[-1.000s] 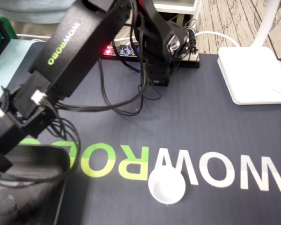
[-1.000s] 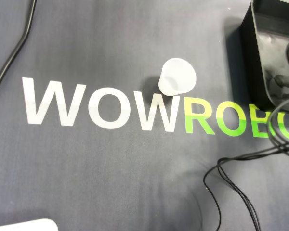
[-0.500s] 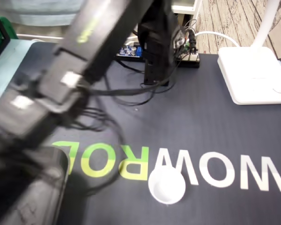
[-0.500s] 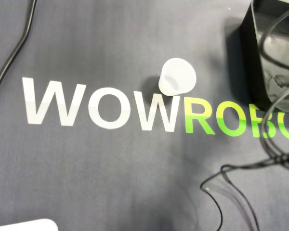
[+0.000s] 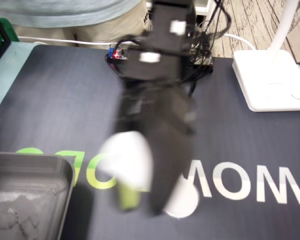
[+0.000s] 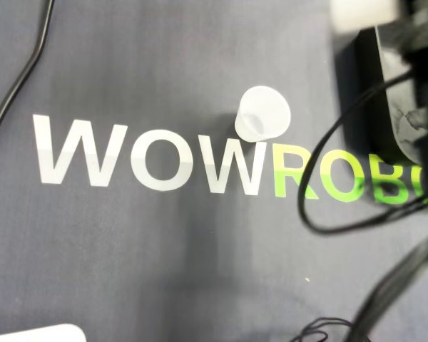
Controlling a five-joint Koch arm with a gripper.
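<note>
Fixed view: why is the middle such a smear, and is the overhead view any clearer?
Fixed view: the arm is streaked with motion blur, while the lamp base is crisp. Overhead view: the cup is sharp, with a soft shadow on its left; the arm, cables and white lump at the right are smeared.

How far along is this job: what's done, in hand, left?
Done: a white lump hangs clear of the tray. In hand: the blurred arm has it between tray and cup; grip unclear. Left, likely: dropping it into the cup, which looks empty.
</note>
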